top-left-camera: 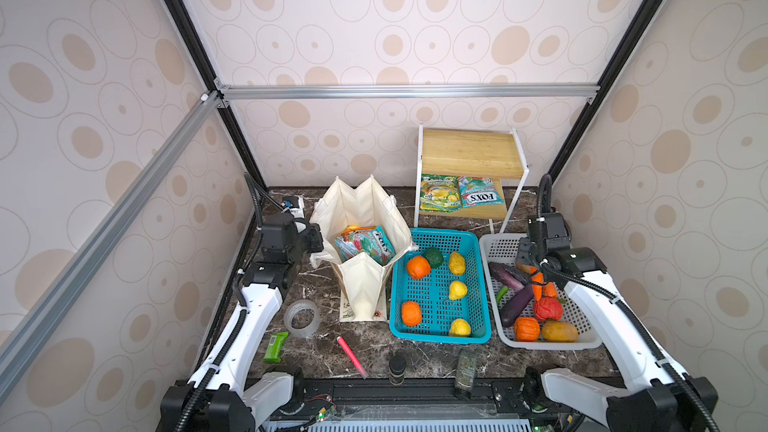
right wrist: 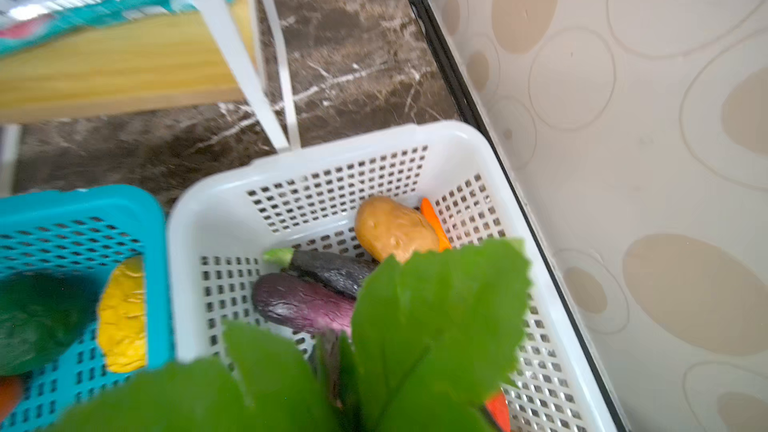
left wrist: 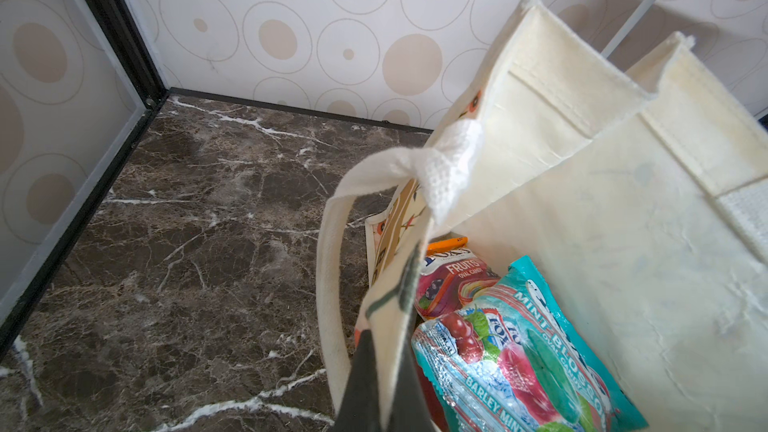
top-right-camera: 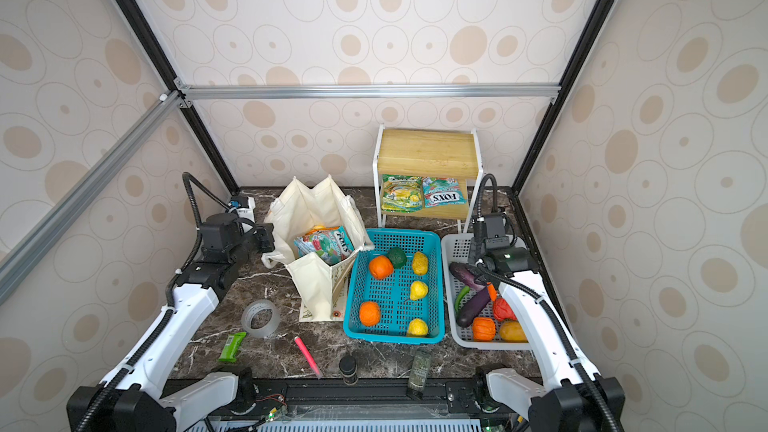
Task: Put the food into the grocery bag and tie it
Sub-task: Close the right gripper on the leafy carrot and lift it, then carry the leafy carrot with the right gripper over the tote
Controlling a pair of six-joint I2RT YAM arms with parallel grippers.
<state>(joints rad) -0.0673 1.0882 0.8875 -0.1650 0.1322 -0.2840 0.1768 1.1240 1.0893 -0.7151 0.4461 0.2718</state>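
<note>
Left jaws pinch grocery bag [left wrist: 582, 222] rim; candy packets [left wrist: 519, 359] inside.

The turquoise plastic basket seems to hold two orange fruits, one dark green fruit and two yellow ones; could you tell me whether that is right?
Not quite: the turquoise plastic basket holds two orange fruits, one dark green fruit and three yellow ones, not two, as both top views show.

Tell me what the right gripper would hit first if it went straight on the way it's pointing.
Probably the vegetables in the white basket. Depth is unclear.
</note>
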